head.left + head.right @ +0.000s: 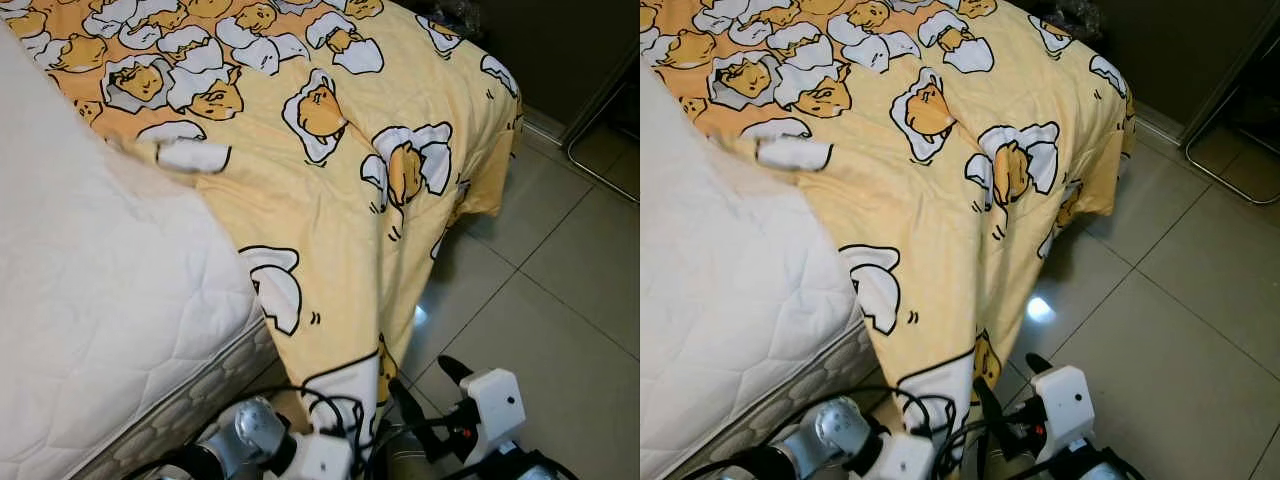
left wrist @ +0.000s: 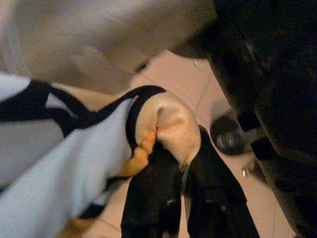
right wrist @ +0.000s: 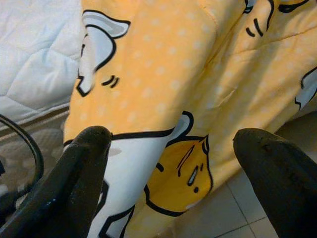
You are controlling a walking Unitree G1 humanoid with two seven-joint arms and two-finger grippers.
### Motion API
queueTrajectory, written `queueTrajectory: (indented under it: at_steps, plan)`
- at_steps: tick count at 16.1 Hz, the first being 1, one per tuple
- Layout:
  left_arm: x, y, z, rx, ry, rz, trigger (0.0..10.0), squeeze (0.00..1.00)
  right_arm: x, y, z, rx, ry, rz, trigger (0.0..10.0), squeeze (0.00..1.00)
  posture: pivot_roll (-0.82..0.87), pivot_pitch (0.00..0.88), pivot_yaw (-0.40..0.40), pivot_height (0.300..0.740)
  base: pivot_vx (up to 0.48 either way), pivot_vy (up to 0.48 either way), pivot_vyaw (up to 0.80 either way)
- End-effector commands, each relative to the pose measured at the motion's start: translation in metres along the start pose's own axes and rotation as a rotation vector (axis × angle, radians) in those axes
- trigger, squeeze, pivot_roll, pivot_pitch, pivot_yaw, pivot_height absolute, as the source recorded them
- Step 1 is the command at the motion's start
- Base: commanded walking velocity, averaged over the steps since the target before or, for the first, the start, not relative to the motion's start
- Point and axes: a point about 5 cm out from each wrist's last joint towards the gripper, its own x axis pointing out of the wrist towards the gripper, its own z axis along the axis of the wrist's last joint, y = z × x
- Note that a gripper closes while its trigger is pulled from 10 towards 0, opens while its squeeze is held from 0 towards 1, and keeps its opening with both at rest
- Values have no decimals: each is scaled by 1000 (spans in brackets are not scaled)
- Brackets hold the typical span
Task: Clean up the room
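Nearest, a corner of the yellow quilted blanket printed with white-and-orange egg cartoons (image 1: 330, 210) is pinched between the closed fingers of the left gripper (image 2: 171, 148). Just right, the right gripper (image 3: 171, 141) is held apart above the grey tiled floor (image 1: 560, 300). Beyond, the blanket is draped off the white quilted mattress (image 1: 90, 290).

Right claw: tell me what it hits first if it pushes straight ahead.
Most likely the hanging yellow blanket; the right claw is open and aimed at its printed corner. How near is unclear.
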Motion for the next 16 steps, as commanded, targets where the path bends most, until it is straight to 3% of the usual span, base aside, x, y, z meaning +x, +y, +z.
queueTrajectory:
  at_steps: [1, 4, 7, 12, 13, 14, 15, 16]
  plan:
    - [16, -4, 8, 35, 0, -56, 0, 0, -2, 3, -2, 25, 14, 22, 10000, 0, -239, 223, 56, 740, 0, 0, 0]
    - [29, 5, 31, 76, -55, -62, 0, 0, 0, 2, -2, 24, 14, 28, 10000, 0, -244, 224, 59, 740, 0, 0, 0]
    - [35, 15, 56, -4, -214, -54, 0, 0, 1, 4, -3, 27, 17, 31, 10000, 0, -246, 225, 61, 740, 0, 0, 0]
    - [17, 28, 42, -82, -175, 108, 0, 0, 2, 4, -4, 28, 20, 29, 10000, 0, -243, 225, 62, 740, 0, 0, 0]
    - [11, 34, 37, -106, -143, 204, 4588, 0, 3, 4, -5, 28, 22, 28, 10000, 0, -238, 222, 64, 740, 0, 0, 0]
    - [7, 39, 35, -123, -138, 263, 10000, 686, 3, 5, -6, 28, 22, 28, 10000, 0, -236, 220, 65, 740, 0, 0, 0]
    - [2, 41, 31, -151, -140, 301, 10000, 1000, 3, 5, -6, 29, 22, 28, 10000, 0, -235, 218, 64, 740, 0, 0, 0]
    - [-1, 42, 29, -169, -144, 316, 10000, 1000, 3, 5, -6, 29, 21, 29, 10000, 0, -235, 218, 64, 740, 0, 0, 0]
